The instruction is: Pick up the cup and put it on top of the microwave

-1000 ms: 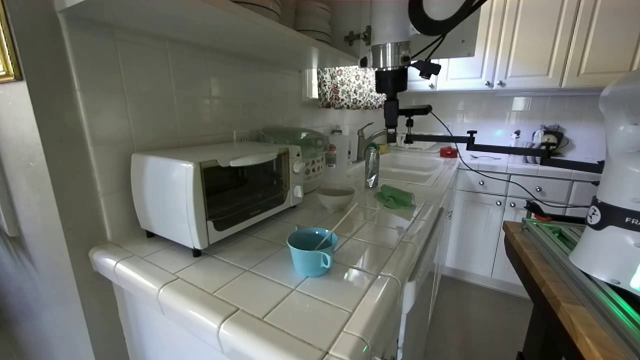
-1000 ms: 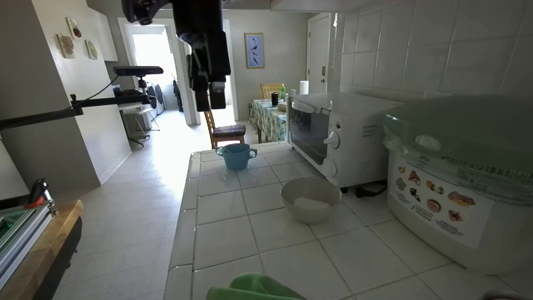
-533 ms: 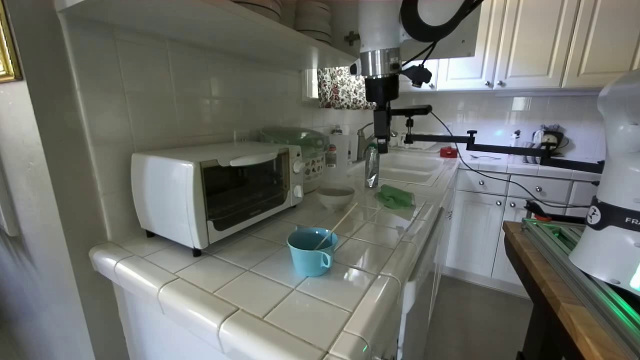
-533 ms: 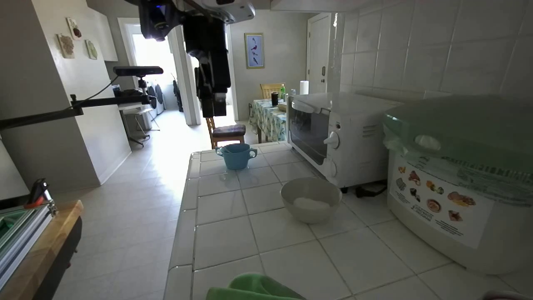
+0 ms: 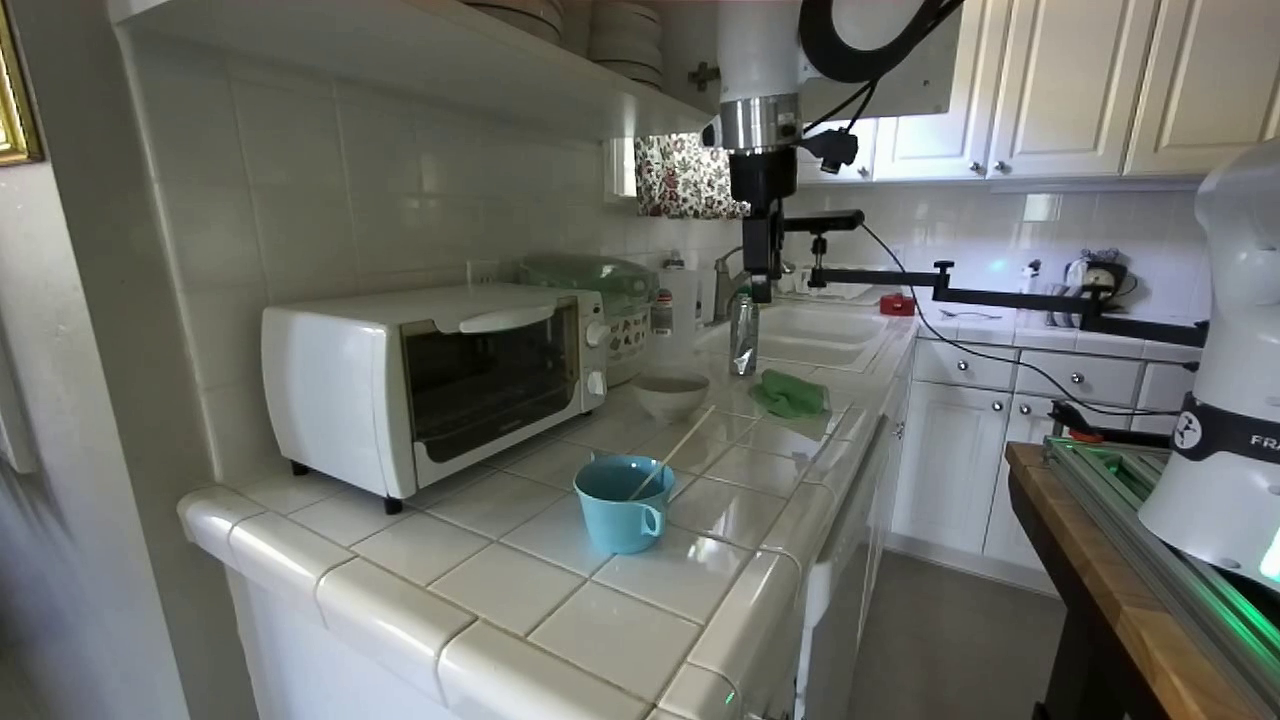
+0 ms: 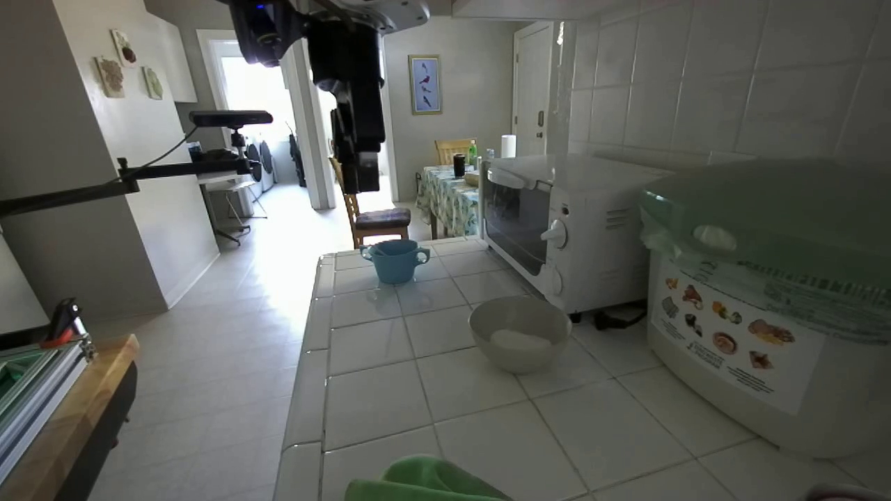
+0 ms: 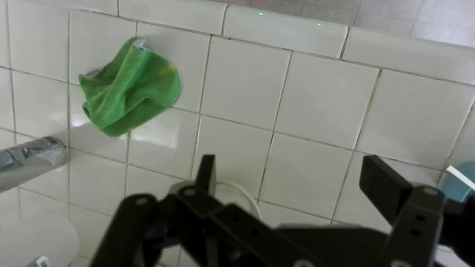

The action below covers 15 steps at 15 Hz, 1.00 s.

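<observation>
Wrist view: the claw (image 7: 293,181) is spread wide and nothing is gripped; the cup (image 7: 454,190) is barely caught at the right edge, partly blocked by the claw. In an exterior view it's parked upright on the counter (image 5: 620,620) in front of the microwave (image 5: 435,390), not touching, stick (image 5: 672,452) propped inside. In an exterior view the claw is seen way above cup and bowl (image 6: 521,356). Tbh the approach looks like the step in hand, grab not made yet. Next the claw probably needs to be shifted over, lowered and clamped on the cup.
</observation>
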{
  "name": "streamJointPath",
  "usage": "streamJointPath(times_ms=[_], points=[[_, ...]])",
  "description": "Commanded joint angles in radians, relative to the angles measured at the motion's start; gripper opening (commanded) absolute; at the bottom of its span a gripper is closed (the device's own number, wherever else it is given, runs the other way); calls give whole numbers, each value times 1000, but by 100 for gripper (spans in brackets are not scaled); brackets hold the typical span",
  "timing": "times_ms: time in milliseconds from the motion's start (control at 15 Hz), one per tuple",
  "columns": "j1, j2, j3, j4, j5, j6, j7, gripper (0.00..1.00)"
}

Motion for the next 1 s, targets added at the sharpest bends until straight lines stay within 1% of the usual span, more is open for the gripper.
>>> streamJointPath(times_ms=[0,200,400,667,933], points=[[-4,4,6,-9,26,49,179,100],[17,26,34,-13,80,96,343,100],[53,62,71,-22,142,162,494,100],[109,124,107,-21,186,241,605,100],[150,225,117,31,211,298,684,100]])
